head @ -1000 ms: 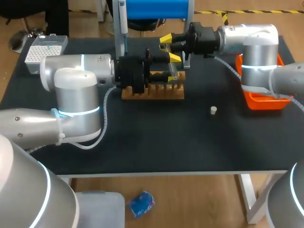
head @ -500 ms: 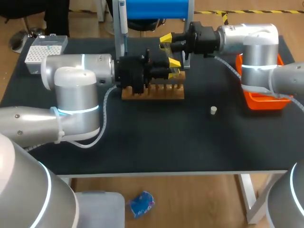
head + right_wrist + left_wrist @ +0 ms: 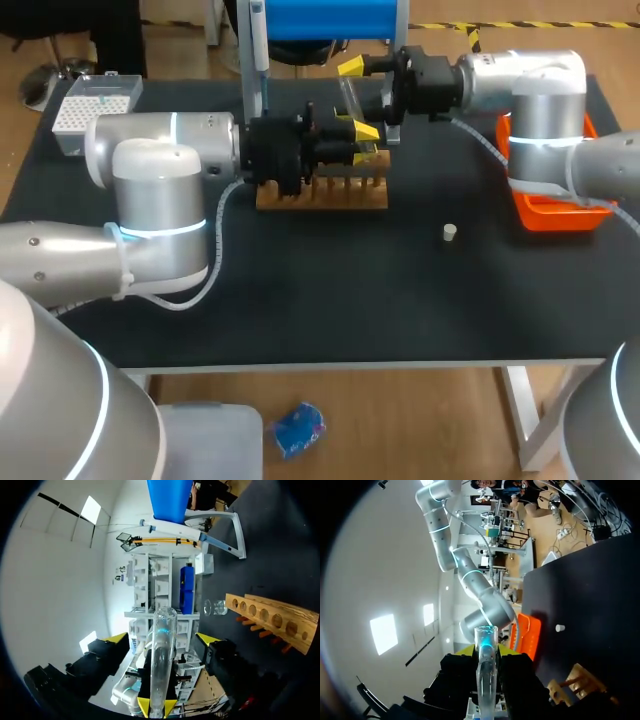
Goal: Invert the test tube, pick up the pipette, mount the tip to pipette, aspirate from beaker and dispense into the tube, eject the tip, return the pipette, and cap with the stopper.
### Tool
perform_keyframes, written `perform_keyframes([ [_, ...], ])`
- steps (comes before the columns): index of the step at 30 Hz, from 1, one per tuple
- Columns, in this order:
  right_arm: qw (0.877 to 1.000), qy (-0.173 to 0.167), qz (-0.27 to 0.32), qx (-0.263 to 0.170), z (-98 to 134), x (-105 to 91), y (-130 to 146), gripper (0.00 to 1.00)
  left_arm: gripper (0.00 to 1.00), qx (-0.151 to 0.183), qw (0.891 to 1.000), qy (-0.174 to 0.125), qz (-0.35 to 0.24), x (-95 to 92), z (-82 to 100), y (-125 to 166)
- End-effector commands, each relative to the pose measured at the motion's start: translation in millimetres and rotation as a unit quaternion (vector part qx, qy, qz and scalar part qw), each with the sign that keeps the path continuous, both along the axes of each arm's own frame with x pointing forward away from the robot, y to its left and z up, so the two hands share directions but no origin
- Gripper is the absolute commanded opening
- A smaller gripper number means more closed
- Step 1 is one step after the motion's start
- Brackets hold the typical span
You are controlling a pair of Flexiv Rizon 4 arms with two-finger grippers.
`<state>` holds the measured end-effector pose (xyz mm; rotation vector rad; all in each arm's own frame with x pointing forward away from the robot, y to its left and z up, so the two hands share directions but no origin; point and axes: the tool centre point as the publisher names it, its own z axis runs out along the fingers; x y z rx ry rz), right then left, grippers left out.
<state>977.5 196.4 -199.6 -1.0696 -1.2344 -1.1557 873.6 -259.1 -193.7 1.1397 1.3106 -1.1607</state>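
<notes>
The left gripper [image 3: 485, 650] pinches the clear test tube [image 3: 485, 680] between its black, yellow-tipped fingers just short of the open rim, in the upper middle of the head view over the wooden rack [image 3: 320, 195] with its row of round holes. The right gripper [image 3: 162, 638] stands spread wide, its tips on either side of the tube's rounded end, apart from it. On the matte black table [image 3: 330, 290] a small white cylindrical stopper [image 3: 450, 233] lies right of centre, an orange tray [image 3: 550, 215] sits at the right edge and a pale tip box [image 3: 95, 105] at the upper left.
</notes>
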Motion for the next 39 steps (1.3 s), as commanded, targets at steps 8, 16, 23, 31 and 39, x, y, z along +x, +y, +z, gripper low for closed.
perform_keyframes([
  [8, 0.992, -0.123, 0.006, 0.031, 11.7, 2.0, -45.5, 1.0, 0.0, -0.001, 1.0, -0.001, 0.0, 0.4, -0.7, -0.4],
  [16, 0.93, -0.357, 0.009, -0.092, 7.5, -2.7, -74.2, 1.0, 0.0, -0.001, 1.0, -0.001, 0.0, 0.4, -0.7, -0.4],
  [23, 0.93, -0.357, 0.009, -0.092, 7.5, -2.7, -74.2, 1.0, 0.0, -0.001, 1.0, -0.001, 0.0, 0.4, -0.7, -0.4],
  [31, 0.93, -0.357, 0.009, -0.092, 7.5, -2.7, -74.2, 1.0, 0.0, -0.001, 1.0, -0.001, 0.0, 0.4, -0.7, -0.4],
  [39, 0.813, -0.56, 0.006, -0.158, -23.5, -8.3, -90.0, 1.0, 0.0, -0.001, 1.0, -0.001, 0.0, 0.4, -0.7, -0.4],
])
